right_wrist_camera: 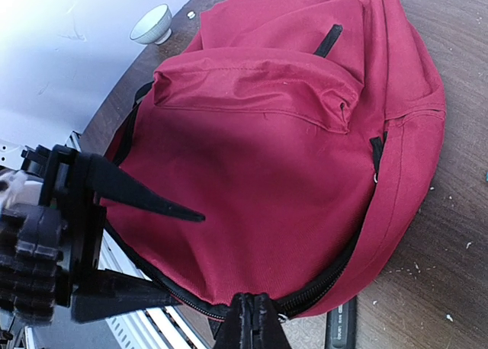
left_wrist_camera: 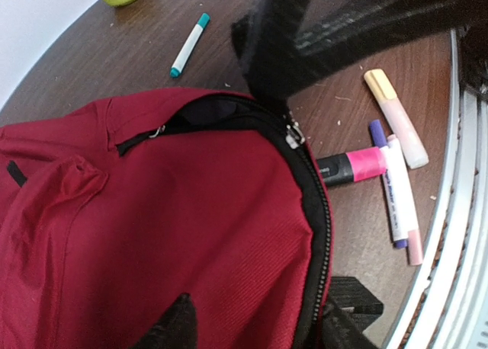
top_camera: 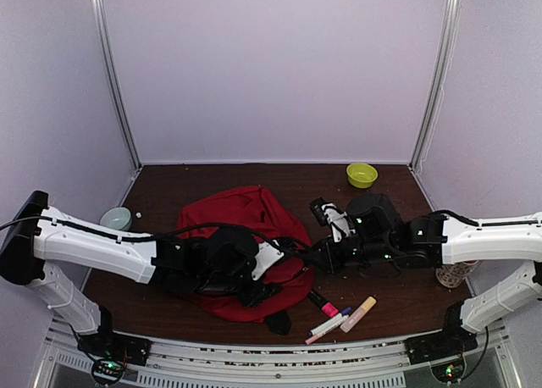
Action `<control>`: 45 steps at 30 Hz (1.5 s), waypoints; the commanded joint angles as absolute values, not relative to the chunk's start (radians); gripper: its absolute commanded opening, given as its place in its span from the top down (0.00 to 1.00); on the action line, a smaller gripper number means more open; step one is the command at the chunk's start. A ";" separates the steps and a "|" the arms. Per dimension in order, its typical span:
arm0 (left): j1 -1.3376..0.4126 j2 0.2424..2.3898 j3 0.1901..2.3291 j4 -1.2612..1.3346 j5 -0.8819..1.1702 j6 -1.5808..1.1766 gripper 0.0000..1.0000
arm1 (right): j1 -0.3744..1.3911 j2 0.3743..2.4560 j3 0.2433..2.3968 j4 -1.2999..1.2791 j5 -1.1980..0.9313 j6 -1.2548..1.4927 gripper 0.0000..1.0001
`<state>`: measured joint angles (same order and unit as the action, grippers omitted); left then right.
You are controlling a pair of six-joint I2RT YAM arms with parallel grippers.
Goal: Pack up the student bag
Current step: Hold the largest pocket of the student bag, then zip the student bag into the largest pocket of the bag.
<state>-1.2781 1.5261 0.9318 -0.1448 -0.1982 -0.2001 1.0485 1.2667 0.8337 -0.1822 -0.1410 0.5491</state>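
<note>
The student bag (top_camera: 241, 227), dark red with black zippers, lies flat mid-table and fills the left wrist view (left_wrist_camera: 152, 227) and the right wrist view (right_wrist_camera: 290, 136). Its main zipper (left_wrist_camera: 324, 235) gapes along the near edge. My right gripper (right_wrist_camera: 255, 322) is shut on the bag's zipper edge; from the left wrist it appears as a dark shape (left_wrist_camera: 274, 44) over the bag's corner. My left gripper (left_wrist_camera: 255, 326) is open and straddles the front panel's edge. One of its fingers (right_wrist_camera: 145, 200) lies over the fabric and the other sits under the rim.
Loose by the bag's near right corner lie a pink highlighter (left_wrist_camera: 354, 164), a white and purple pen (left_wrist_camera: 396, 200) and a pale yellow highlighter (left_wrist_camera: 396, 116). A teal marker (left_wrist_camera: 189, 44) and a green bowl (top_camera: 362, 174) sit farther back. At far left stands a pale bowl (top_camera: 116, 218), and a patterned cup (top_camera: 453, 274) at right.
</note>
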 commanded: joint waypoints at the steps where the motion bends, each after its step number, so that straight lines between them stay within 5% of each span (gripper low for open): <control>1: -1.284 1.540 0.952 -0.083 -0.223 -0.184 0.59 | 1.039 1.244 0.832 -0.153 -0.112 0.554 1.00; 8: -1.284 1.501 0.900 -0.072 -0.176 -0.188 1.00 | 1.009 1.286 0.837 -0.124 -0.139 0.558 1.00; 30: -1.285 1.260 0.679 -0.084 -0.170 -0.266 1.00 | 0.857 1.542 1.008 -0.089 -0.210 0.470 1.00; 45: -1.285 1.301 0.708 -0.089 -0.188 -0.207 1.00 | 0.850 1.218 0.724 -0.186 -0.171 0.555 1.00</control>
